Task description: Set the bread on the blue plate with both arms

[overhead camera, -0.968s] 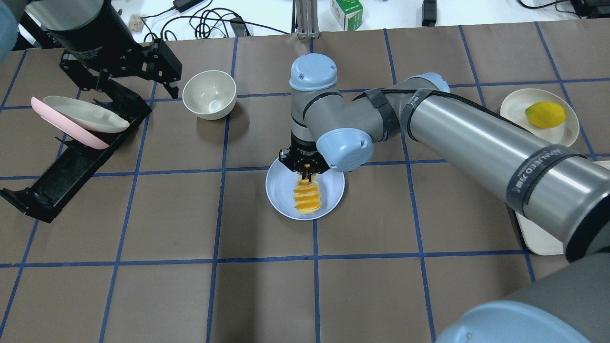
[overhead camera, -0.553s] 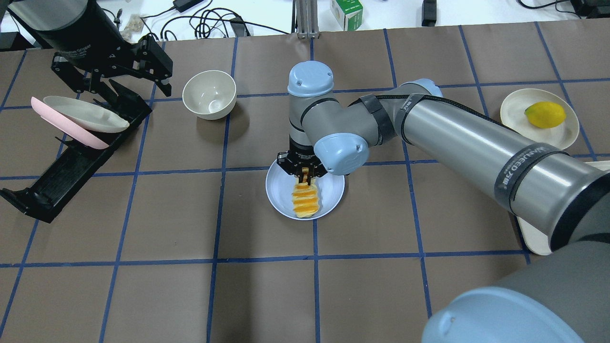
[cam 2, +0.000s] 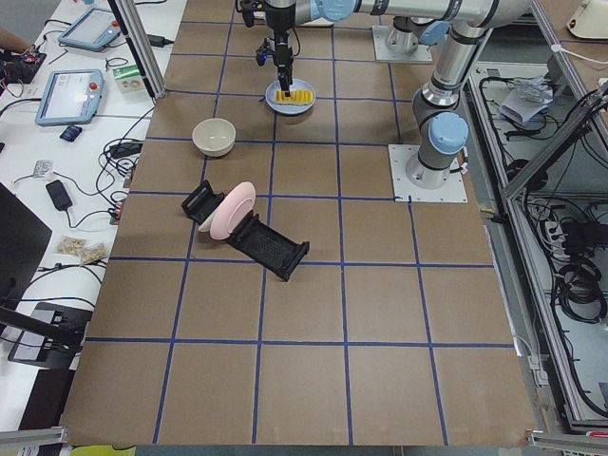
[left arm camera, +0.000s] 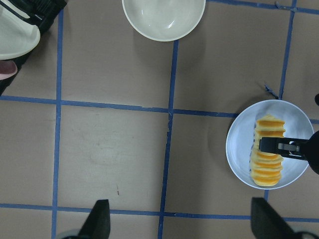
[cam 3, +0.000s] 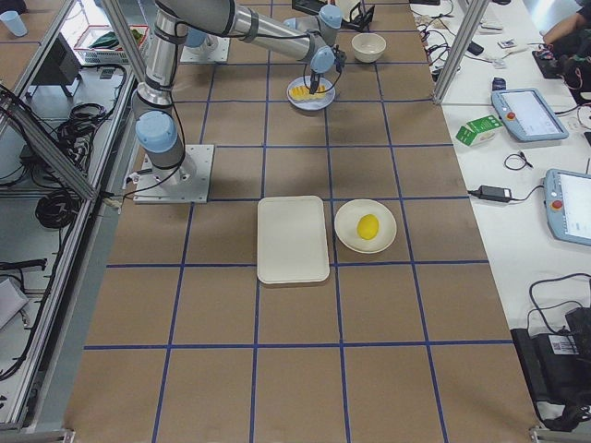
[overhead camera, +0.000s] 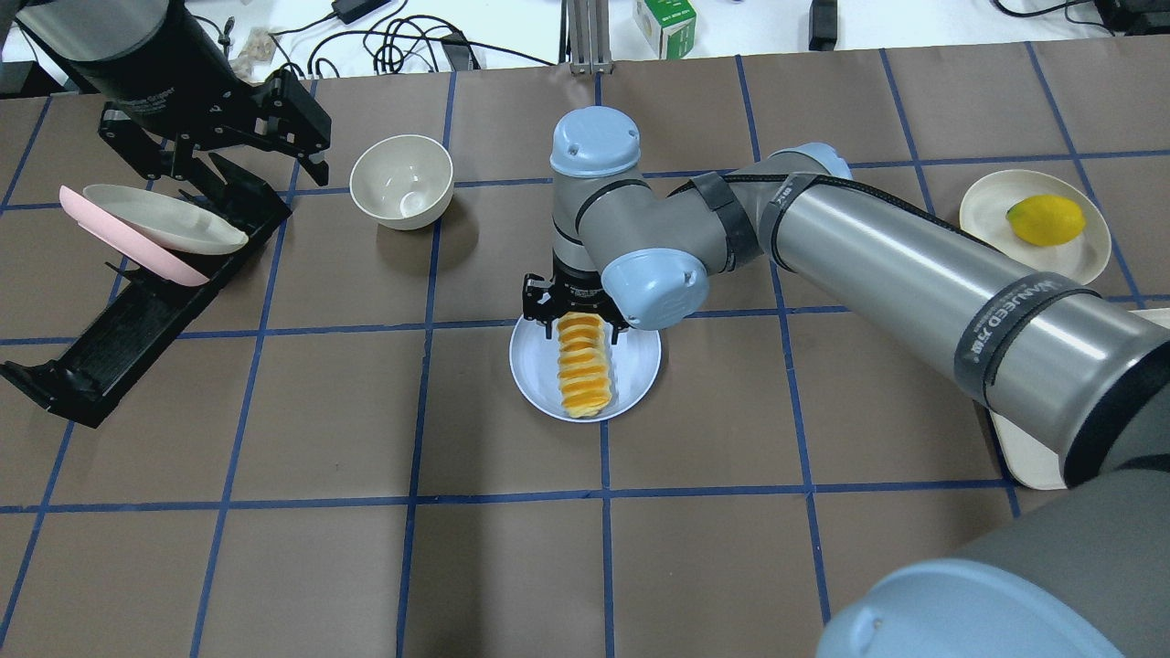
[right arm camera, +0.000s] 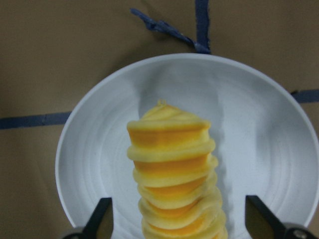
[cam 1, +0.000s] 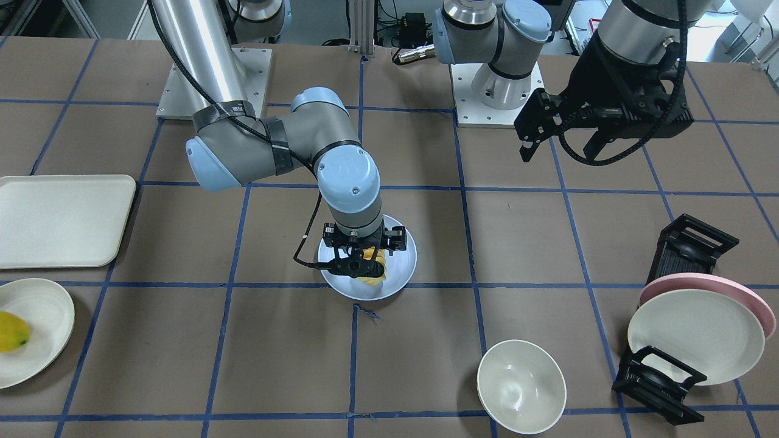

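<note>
Brown taped table (overhead camera: 320, 411): the sliced yellow-orange toy bread (overhead camera: 583, 366) lies on the round pale-blue plate (overhead camera: 535, 366). My right black claw (overhead camera: 576, 320) straddles it, spread wide, holding nothing; left claw (left arm camera: 182, 221) spread too, empty. Next, I think, lift straight up.

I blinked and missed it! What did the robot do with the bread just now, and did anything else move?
The right gripper opened and let go of the bread, which now lies flat on the blue plate. The left gripper, open, edged slightly to its left. The bowl, racked plates and yellow fruit stayed put.
</note>
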`<state>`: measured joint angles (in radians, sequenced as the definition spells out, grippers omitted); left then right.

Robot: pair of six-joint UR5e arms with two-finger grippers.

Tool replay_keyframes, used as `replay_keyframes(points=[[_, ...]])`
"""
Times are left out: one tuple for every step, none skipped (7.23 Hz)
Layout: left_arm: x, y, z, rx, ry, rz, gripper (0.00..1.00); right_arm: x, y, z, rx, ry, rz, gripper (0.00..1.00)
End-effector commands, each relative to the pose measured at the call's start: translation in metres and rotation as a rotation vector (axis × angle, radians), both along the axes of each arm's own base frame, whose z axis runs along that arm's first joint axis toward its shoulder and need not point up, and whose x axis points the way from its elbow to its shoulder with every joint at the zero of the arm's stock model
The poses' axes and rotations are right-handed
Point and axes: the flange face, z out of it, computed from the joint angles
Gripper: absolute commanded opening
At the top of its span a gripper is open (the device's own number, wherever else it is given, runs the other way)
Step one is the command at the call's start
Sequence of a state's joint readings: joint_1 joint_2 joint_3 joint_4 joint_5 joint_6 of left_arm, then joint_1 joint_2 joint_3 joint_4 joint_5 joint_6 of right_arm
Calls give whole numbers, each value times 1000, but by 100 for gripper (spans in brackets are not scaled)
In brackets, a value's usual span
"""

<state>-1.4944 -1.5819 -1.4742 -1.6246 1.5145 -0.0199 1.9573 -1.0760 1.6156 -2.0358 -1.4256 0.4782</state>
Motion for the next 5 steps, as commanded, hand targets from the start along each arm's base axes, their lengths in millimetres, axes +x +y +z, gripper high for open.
replay_keyframes(points=[[-1,0,-2,4,-1,-1,100,-34,-5,54,-34,7,-34,100],[-1,0,-2,6,-1,-3,100,-70,-2,95,-34,12,-74,100],[-1,0,-2,6,-1,-3,100,-113,-6,143,-111,21,-42,100],[-1,0,-2,7,1,-3,100,-156,-7,177,-152,18,-36,100],[-2,0,-2,6,1,-4,100,-187,-2,208,-143,25,-50,100]])
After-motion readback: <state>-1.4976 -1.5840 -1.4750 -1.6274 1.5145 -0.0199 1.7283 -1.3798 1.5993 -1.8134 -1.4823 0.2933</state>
